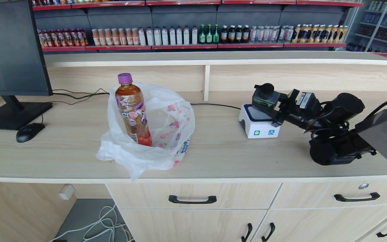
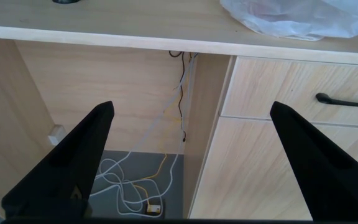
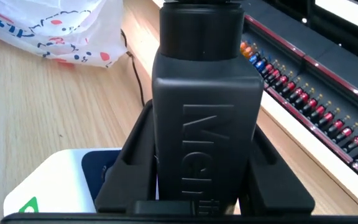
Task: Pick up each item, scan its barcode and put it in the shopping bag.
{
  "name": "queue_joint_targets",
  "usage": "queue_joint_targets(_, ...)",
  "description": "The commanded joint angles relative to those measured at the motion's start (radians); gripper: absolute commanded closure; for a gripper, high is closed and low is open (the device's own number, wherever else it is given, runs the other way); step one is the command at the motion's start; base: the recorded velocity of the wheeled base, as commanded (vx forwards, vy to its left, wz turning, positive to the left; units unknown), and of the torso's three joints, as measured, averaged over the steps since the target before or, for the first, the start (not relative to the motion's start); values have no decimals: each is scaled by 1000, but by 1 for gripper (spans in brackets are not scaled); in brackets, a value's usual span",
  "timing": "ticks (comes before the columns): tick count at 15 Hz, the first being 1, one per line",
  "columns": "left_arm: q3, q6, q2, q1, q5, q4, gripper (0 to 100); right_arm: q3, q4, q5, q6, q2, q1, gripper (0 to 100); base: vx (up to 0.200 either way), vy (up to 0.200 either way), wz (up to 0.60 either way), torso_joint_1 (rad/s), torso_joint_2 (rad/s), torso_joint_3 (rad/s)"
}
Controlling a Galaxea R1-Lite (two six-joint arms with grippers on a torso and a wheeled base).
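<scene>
In the head view, the right end effector is clamped on a dark bottle with a black cap. It holds the bottle just above the white scanner on the right part of the counter. Well to its left, a tea bottle with a purple cap stands in the open plastic bag, leaning a little. A monitor and a mouse sit at the far left.

In the left wrist view, the left end effector has its jaws spread wide with nothing between them. It is low in front of the counter's edge, facing the drawers and floor cables, and the bag lies above on the counter.

In the right wrist view, the fingers press both sides of the dark bottle. The scanner is right beneath it and the bag lies well beyond.
</scene>
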Motion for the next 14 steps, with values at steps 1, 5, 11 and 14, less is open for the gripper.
queue_joint_targets(1, 0, 0, 1, 0, 0, -1, 0, 35, -3, -3, 26, -55, -2, 100, 0, 0, 0, 0, 0, 0)
queue_joint_targets(5, 0, -3, 1, 2, 0, -1, 0, 186, -3, -98, 76, -163, 8, 100, 0, 0, 0, 0, 0, 0)
queue_joint_targets(11, 0, -2, 1, 0, 0, -1, 0, 472, -3, -339, 188, -379, 59, 100, 0, 0, 0, 0, 0, 0)
queue_joint_targets(14, 0, 0, 1, 0, 0, -1, 0, 488, -3, -606, 291, -419, 156, 100, 0, 0, 0, 0, 0, 0)
